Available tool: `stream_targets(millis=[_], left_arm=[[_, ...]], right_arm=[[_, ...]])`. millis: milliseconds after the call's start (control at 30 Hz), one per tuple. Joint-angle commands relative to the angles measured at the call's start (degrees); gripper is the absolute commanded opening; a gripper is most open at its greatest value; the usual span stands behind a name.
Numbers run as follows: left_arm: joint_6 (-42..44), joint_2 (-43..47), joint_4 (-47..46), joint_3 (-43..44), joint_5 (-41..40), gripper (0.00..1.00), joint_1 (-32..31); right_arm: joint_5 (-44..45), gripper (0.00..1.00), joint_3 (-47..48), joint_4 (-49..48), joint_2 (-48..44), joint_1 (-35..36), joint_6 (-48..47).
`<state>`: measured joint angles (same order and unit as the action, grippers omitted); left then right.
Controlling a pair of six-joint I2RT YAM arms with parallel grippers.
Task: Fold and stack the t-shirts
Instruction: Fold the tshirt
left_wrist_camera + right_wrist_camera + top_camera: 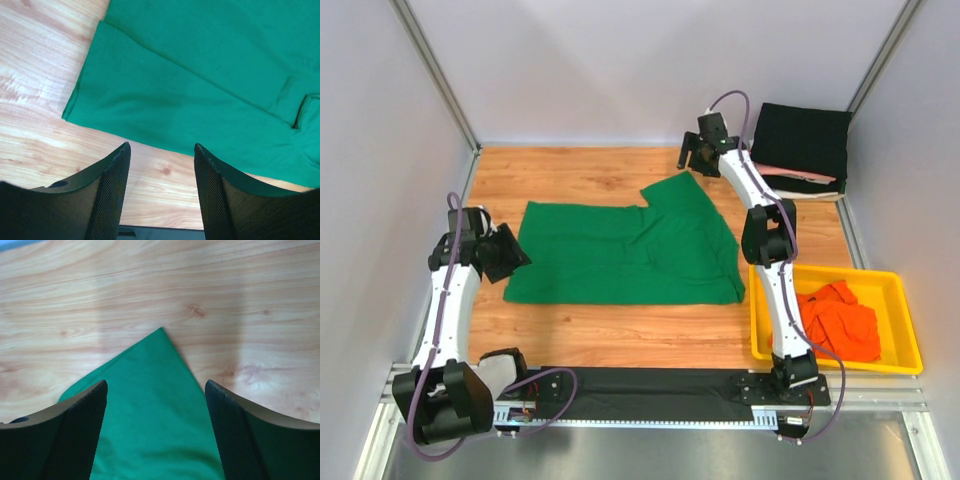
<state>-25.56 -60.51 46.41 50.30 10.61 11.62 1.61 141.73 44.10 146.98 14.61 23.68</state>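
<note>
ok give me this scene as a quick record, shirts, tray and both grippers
green t-shirt: lying flat mid-table, one sleeve corner pointing to the far side
orange t-shirt: crumpled inside the yellow tray, near right
folded stack: far right corner, black on top, paler layers showing beneath
left gripper: open, empty, by the green shirt's left edge
right gripper: open, empty, above the sleeve corner

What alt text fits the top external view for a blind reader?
A green t-shirt lies spread on a wooden table, the open left gripper at its left edge, the open right gripper over its far corner. On the right, an orange t-shirt lies in a yellow tray; a folded black t-shirt lies behind it.
</note>
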Motion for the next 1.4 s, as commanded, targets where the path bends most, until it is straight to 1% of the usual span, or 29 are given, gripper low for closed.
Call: stream_targets(millis=[0, 100, 300, 367, 433, 467, 500, 533, 567, 633, 667, 733, 767, 800, 833, 900, 933, 967, 1000, 1033, 1067, 1100, 1133, 1167, 1200, 1233, 1367], left_arm=[[1.30, 0.13, -1.24, -0.29, 0.99, 0.61, -1.07], [1.13, 0.48, -1.33, -0.29, 0.29, 0.61, -1.51], [1.22, 0.13, -1.32, -0.03, -0.50, 0.60, -1.60], [1.30, -0.13, -1.24, 0.41, -1.20, 0.60, -1.60], [1.39, -1.01, -1.33, 0.85, -1.91, 0.60, -1.68], [1.57, -1.45, -1.24, 1.54, -2.61, 0.60, -1.69], [1.57, -2.06, -1.15, 2.07, -3.14, 0.60, -1.69], [1.39, -3.63, -1.06, 2.60, -3.58, 0.60, -1.69], [1.30, -4.87, -0.89, 4.26, -3.67, 0.59, -1.69], [0.78, -8.98, -0.45, 6.55, -4.10, 0.58, -1.69], [0.25, -10.49, -0.45, 9.00, -4.80, 0.58, -1.69], [-0.36, -15.31, -0.80, 11.65, -6.82, 0.58, -1.69], [-0.80, -17.08, -0.88, 14.88, -7.53, 0.58, -1.77], [-1.50, -18.75, -1.58, 16.39, -8.06, 0.58, -1.77], [-1.94, -22.33, -2.02, 17.80, -8.41, 0.58, -1.69], [-1.95, -26.57, -2.11, 23.85, -9.11, 0.57, -1.69], [-1.69, -31.29, -2.12, 26.14, -10.25, 0.56, -1.60], [-1.42, -33.86, -2.03, 31.21, -10.52, 0.56, -1.60], [-0.64, -36.49, -1.85, 33.87, -10.52, 0.55, -1.68], [0.15, -41.74, -1.85, 36.42, -10.52, 0.53, -1.69], [0.34, -44.40, -1.85, 40.97, -10.52, 0.53, -1.69], [0.69, -47.04, -1.85, 43.36, -10.52, 0.52, -1.69], [1.73, -52.03, -1.85, 45.65, -10.52, 0.52, -1.95], [2.09, -54.51, -1.77, 49.85, -10.52, 0.51, -1.95], [2.44, -56.89, -1.50, 51.98, -10.52, 0.51, -1.95], [2.88, -61.09, -1.15, 55.66, -10.09, 0.51, -2.12], [3.41, -68.41, -1.06, 61.04, -8.59, 0.51, -2.12]], right_arm=[[2.44, 0.81, 2.67, -6.65, 2.60, 0.42, -0.66], [1.91, 0.82, 4.60, -7.18, 6.11, 0.59, -0.66], [0.59, 0.80, 5.22, -8.50, 9.55, 1.03, 0.48], [0.15, 0.78, 5.05, -9.20, 9.56, 1.03, 0.57], [-0.28, 0.72, 5.39, -9.38, 9.82, 1.03, 0.75], [-0.64, 0.66, 5.66, -9.29, 9.99, 1.03, 0.93], [-0.73, 0.64, 5.84, -9.29, 10.26, 0.95, 1.28], [-3.25, 0.62, 5.92, -9.12, 10.52, 0.86, 1.63], [-4.15, 0.51, 6.01, -8.94, 10.87, 0.86, 2.24], [-6.16, 0.42, 5.93, -7.72, 11.31, 0.86, 3.12], [-6.87, 0.32, 5.40, -7.71, 11.23, 0.86, 3.56], [-8.02, 0.21, 4.44, -7.80, 10.79, 0.86, 3.83], [-8.37, 0.07, 3.13, -8.06, 10.61, 0.86, 3.83], [-8.64, 0.02, 2.33, -8.50, 9.91, 0.77, 3.65], [-9.16, 0.00, 1.63, -9.54, 9.56, 0.86, 3.74], [-9.78, 0.00, -0.84, -11.30, 8.42, 0.86, 3.74], [-10.13, 0.00, -1.36, -11.49, 8.15, 0.86, 3.83], [-10.31, 0.00, -1.54, -11.58, 7.98, 0.77, 3.83], [-10.57, 0.00, -2.15, -11.84, 7.54, 0.77, 3.91], [-11.35, 0.00, -2.60, -12.19, 7.10, 0.68, 4.09], [-11.71, 0.00, -3.21, -12.63, 6.75, 0.68, 4.27], [-11.97, 0.00, -5.04, -13.68, 5.70, 0.59, 4.35], [-12.67, 0.00, -5.93, -14.30, 4.99, 0.59, 4.70], [-12.85, 0.00, -7.07, -14.82, 4.38, 0.59, 4.97], [-13.12, 0.00, -7.95, -15.87, 3.41, 0.59, 5.06], [-13.82, 0.00, -9.53, -16.32, 2.88, 0.59, 5.41], [-15.67, 0.00, -11.30, -17.03, 1.82, 0.59, 5.85]])
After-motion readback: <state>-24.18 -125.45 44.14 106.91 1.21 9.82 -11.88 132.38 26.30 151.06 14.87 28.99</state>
